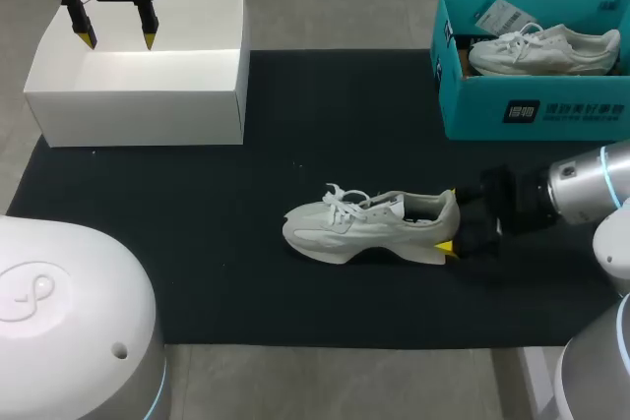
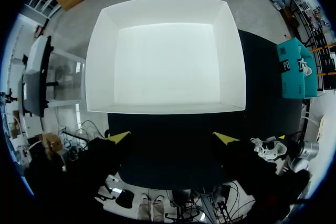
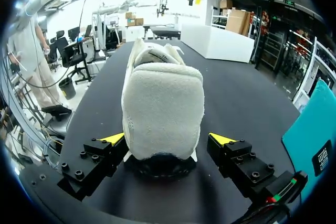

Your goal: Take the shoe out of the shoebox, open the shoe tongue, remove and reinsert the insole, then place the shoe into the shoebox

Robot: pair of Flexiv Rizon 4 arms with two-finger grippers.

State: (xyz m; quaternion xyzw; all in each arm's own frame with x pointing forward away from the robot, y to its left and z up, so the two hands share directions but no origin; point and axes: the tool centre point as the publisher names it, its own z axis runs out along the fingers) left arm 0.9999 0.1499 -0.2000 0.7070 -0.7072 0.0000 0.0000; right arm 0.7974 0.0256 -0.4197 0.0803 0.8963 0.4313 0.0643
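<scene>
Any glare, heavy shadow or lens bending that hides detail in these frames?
Head view: the white box glares inside, nearly featureless; shadow under the shoe blends into the black mat. Left wrist view: the box's interior is washed out, its walls bowed by the lens. Right wrist view: the shoe's heel looms oversized between the open fingers of the right claw.

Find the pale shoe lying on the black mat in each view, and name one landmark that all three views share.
Head view: shoe at centre, heel at the right pincer.
Left wrist view: only a sliver of shoe, far off beside the left pincer.
Right wrist view: shoe heel-on, inside the open right pincer.
Shared landmark: the white box.
</scene>
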